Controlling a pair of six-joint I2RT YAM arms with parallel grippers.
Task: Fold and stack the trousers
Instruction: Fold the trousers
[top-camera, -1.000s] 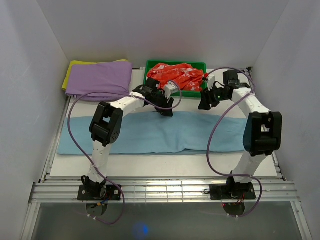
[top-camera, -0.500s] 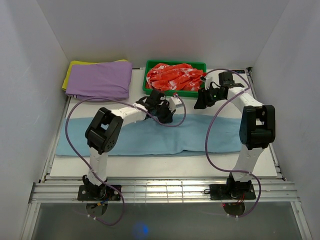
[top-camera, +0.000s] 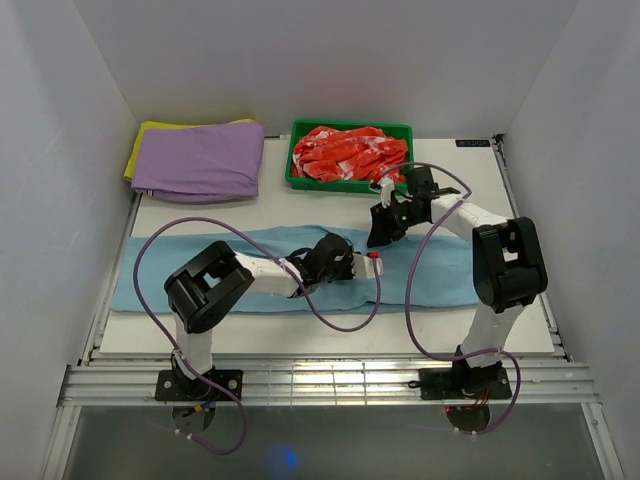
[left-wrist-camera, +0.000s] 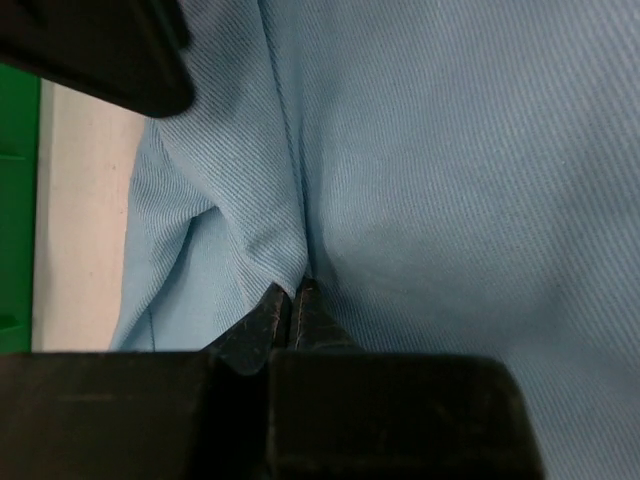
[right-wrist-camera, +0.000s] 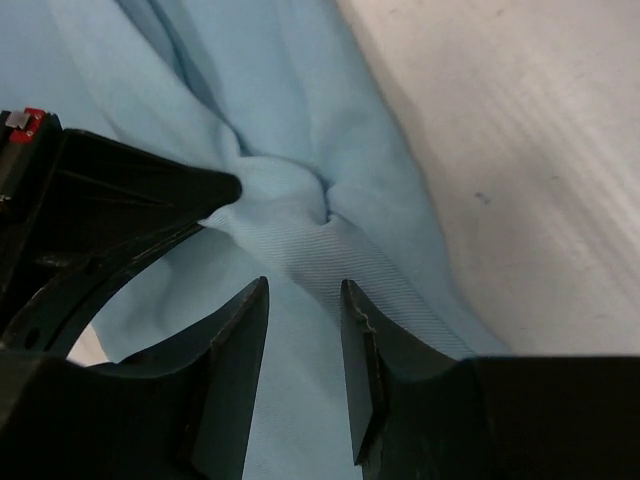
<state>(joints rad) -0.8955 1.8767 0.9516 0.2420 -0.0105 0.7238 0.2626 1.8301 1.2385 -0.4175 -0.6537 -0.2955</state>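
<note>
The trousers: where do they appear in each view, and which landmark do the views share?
Top external: the trousers stretch across the table, left to right.
Left wrist: the trousers fill nearly the whole picture, pinched by the left gripper.
Right wrist: the trousers cover left and centre, before the open right gripper.
Shared landmark: the left gripper pinching a fold.

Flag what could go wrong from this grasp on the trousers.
1. The left gripper pinches only a thin ridge of the trousers at its very tips, so the cloth may slip out on a lift.
2. The right gripper is open right beside the left one over the same bunch, and closing could clip it.
3. The left arm's purple cable loops over the cloth and could drag it.
</note>
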